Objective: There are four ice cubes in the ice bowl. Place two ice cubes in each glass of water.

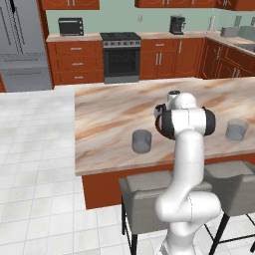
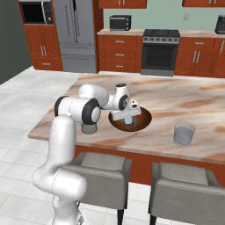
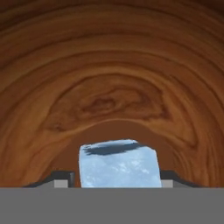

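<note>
In the hand view one pale blue ice cube (image 3: 118, 164) lies on the wood-grain floor of the dark brown ice bowl (image 3: 112, 65). My gripper (image 3: 116, 180) straddles the cube, a fingertip (image 3: 64, 178) close on each side with a thin gap still showing. From the right base view the gripper (image 2: 127, 117) reaches down into the bowl (image 2: 144, 123) over the ice cube (image 2: 128, 120). One glass of water (image 2: 183, 133) stands right of the bowl. The other glass (image 2: 90, 128) is left of it, partly behind my arm. Both glasses (image 1: 142, 141) (image 1: 236, 129) show in the left base view.
The things stand on a marble island counter (image 2: 176, 99) near its front edge. Two grey stools (image 2: 103, 169) (image 2: 186, 184) are tucked under that edge. Cabinets, a stove (image 2: 160, 50) and a fridge (image 2: 77, 35) line the far wall.
</note>
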